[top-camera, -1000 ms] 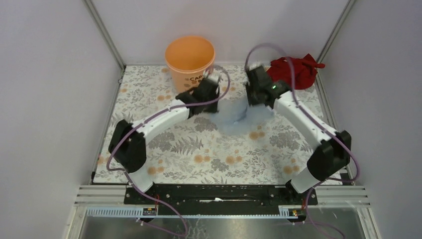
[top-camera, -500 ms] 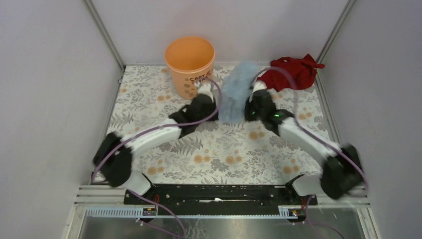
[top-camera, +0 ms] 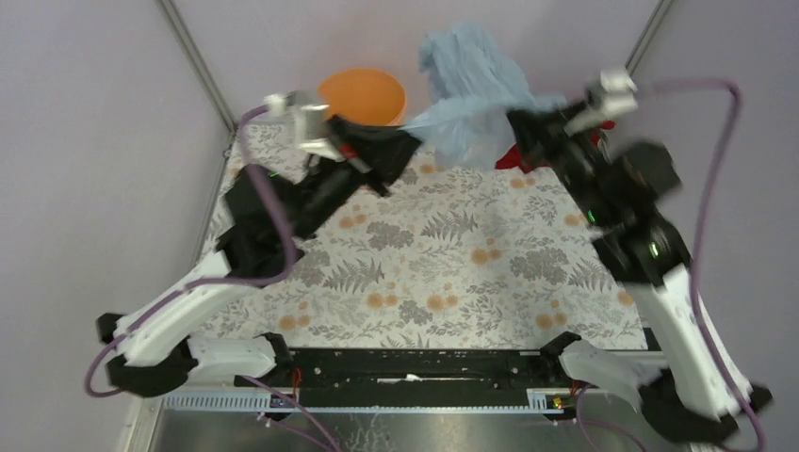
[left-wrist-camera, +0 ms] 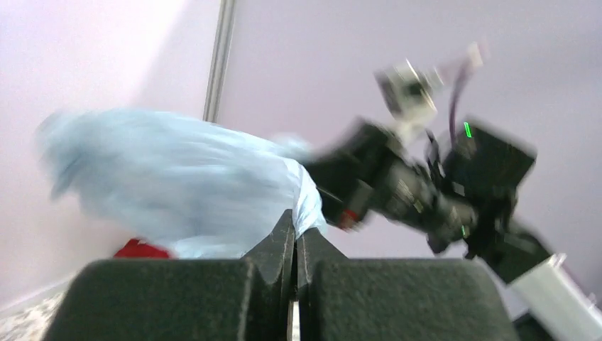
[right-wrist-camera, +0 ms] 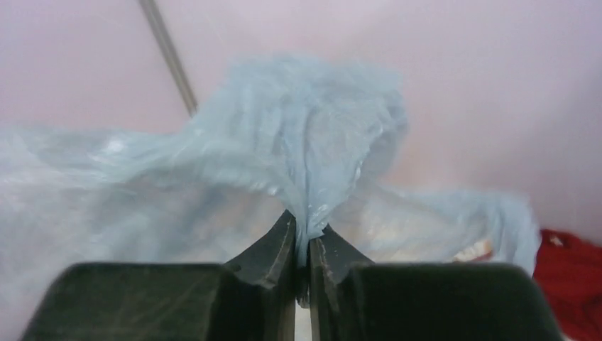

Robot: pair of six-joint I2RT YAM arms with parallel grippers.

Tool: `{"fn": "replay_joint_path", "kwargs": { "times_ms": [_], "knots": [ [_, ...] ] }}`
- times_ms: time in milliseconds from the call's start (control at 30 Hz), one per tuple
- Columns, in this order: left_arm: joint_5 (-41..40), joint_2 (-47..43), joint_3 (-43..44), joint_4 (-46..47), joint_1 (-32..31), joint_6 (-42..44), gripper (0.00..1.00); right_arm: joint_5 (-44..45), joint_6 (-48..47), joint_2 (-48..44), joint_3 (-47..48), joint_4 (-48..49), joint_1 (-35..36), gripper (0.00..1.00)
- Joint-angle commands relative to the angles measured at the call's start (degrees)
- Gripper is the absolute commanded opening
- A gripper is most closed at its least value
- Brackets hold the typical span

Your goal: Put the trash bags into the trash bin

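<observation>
The pale blue trash bag (top-camera: 468, 89) hangs stretched in the air between both grippers, high above the back of the table. My left gripper (top-camera: 412, 143) is shut on its left edge, and the film (left-wrist-camera: 184, 192) shows at the pinch in the left wrist view. My right gripper (top-camera: 516, 115) is shut on its right edge, with the film (right-wrist-camera: 305, 163) bunched between the jaws. The orange trash bin (top-camera: 363, 97) stands at the back, left of the bag and below it, partly hidden by the left arm.
A dark red cloth (top-camera: 516, 153) lies at the back right, mostly hidden behind the bag and the right arm. The enclosure's metal posts (top-camera: 193, 61) rise at the back corners. The floral tablecloth (top-camera: 443, 264) covers the table.
Both arms have risen sharply, lifting the bag off the table into the air and spreading apart. The bag has opened out wider between them. The view is blurred by motion.
</observation>
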Motion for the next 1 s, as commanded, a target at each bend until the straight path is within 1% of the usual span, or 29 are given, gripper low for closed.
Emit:
{"fn": "replay_joint_path", "kwargs": {
  "times_ms": [0, 33, 67, 100, 133, 200, 233, 267, 333, 400, 433, 467, 500, 533, 567, 600, 633, 667, 700, 733, 767, 800, 833, 867, 900, 967],
  "knots": [
    [-12.7, -4.5, -28.6, 4.0, 3.3, -6.8, 0.0, -3.4, 1.1, -14.7, -38.6, 18.1, 0.8, 0.05],
    [-12.0, -1.8, -32.3, -1.9, 6.1, -13.0, 0.0, -0.8, 3.9, -13.2, -44.3, 16.6, 0.6, 0.0],
    [-10.2, 1.2, -34.8, -7.4, 8.5, -17.7, 0.0, -1.1, 6.3, -10.3, -47.9, 13.2, 0.7, 0.0],
    [-10.1, 3.9, -37.5, -11.0, 9.3, -20.4, 0.0, -3.4, 8.2, -6.7, -50.0, 9.4, 0.6, 0.0],
    [-11.3, 5.5, -40.4, -12.0, 9.2, -22.1, 0.0, -5.1, 9.9, -3.9, -51.5, 7.2, 0.7, 0.0],
    [-10.3, 5.5, -46.3, -7.3, 9.2, -23.3, 0.0, -5.4, 14.0, -0.9, -53.9, 7.1, 0.7, 0.0],
    [-8.7, 5.2, -45.8, -5.8, 9.9, -22.9, 0.0, -5.1, 13.7, -0.2, -52.2, 6.6, 0.7, 0.0],
    [-7.3, 5.4, -43.0, -5.9, 10.9, -22.2, 0.0, -4.5, 12.3, 0.5, -48.2, 5.3, 0.7, 0.0],
    [-2.5, 8.2, -30.7, -8.5, 13.1, -18.8, 0.0, -1.7, 8.4, 3.2, -35.1, 0.0, 0.7, 0.0],
    [1.6, 12.9, -11.2, -14.1, 14.2, -14.7, 0.0, 2.1, 4.0, 7.7, -17.7, -7.1, 0.7, 0.0],
    [3.1, 15.3, -0.7, -17.3, 14.2, -12.6, 0.0, 4.0, 2.0, 10.6, -7.3, -11.1, 0.7, 0.0],
    [5.5, 17.5, 10.1, -20.1, 13.9, -10.7, 0.0, 5.8, 0.4, 14.2, 3.0, -15.8, 0.7, 0.0],
    [7.1, 18.6, 18.4, -21.2, 12.8, -8.9, 0.0, 6.6, -0.6, 16.3, 12.3, -21.1, 0.7, 0.0],
    [6.6, 18.5, 24.6, -21.2, 10.4, -5.6, 0.0, 6.8, -1.1, 17.4, 20.3, -23.8, 0.7, 0.0],
    [3.5, 16.8, 26.6, -19.8, 6.7, 1.2, 0.0, 6.2, -0.8, 17.2, 25.3, -24.9, 0.7, 0.0],
    [-0.5, 13.9, 24.5, -16.9, 1.9, 6.6, 0.0, 4.5, 0.0, 15.4, 27.2, -24.3, 0.7, 0.0],
    [-3.6, 9.5, 15.0, -11.3, -2.1, 10.8, 0.0, 1.8, 0.9, 11.9, 24.5, -20.9, 0.7, 0.0],
    [-4.6, 4.8, 9.1, -5.1, -3.8, 10.7, 0.0, -1.9, 1.7, 7.0, 17.6, -14.6, 0.7, 0.0],
    [-5.9, 0.5, -1.7, 1.7, -3.9, 7.8, 0.0, -6.1, 2.3, 1.1, 6.7, -6.7, 0.7, 0.0],
    [-9.3, -3.2, -15.3, 7.0, -3.4, 4.6, 0.0, -9.6, 2.6, -4.2, -4.7, 2.4, 0.7, 0.0],
    [-13.2, -5.2, -23.7, 10.2, -2.8, 1.5, 0.0, -12.0, 2.6, -9.4, -18.2, 10.3, 0.7, 0.01],
    [-16.2, -5.5, -31.1, 8.9, -1.3, -3.2, 0.0, -11.8, 3.3, -13.1, -30.8, 18.2, 0.7, 0.03],
    [-17.0, -4.3, -36.4, 4.9, 0.6, -8.6, 0.0, -8.2, 6.2, -14.7, -41.2, 21.6, 0.7, 0.01],
    [-16.5, -1.9, -40.2, -0.2, 2.8, -14.3, 0.0, -5.1, 9.8, -14.1, -48.7, 20.9, 0.6, 0.0],
    [-15.2, 0.9, -43.6, -4.2, 4.2, -18.7, 0.0, -5.3, 12.1, -12.2, -53.2, 18.5, 0.7, 0.0],
    [-13.5, 4.4, -48.6, -6.6, 4.7, -23.1, 0.0, -11.9, 13.6, -6.6, -57.6, 13.8, 0.8, 0.0]
  ]
}}
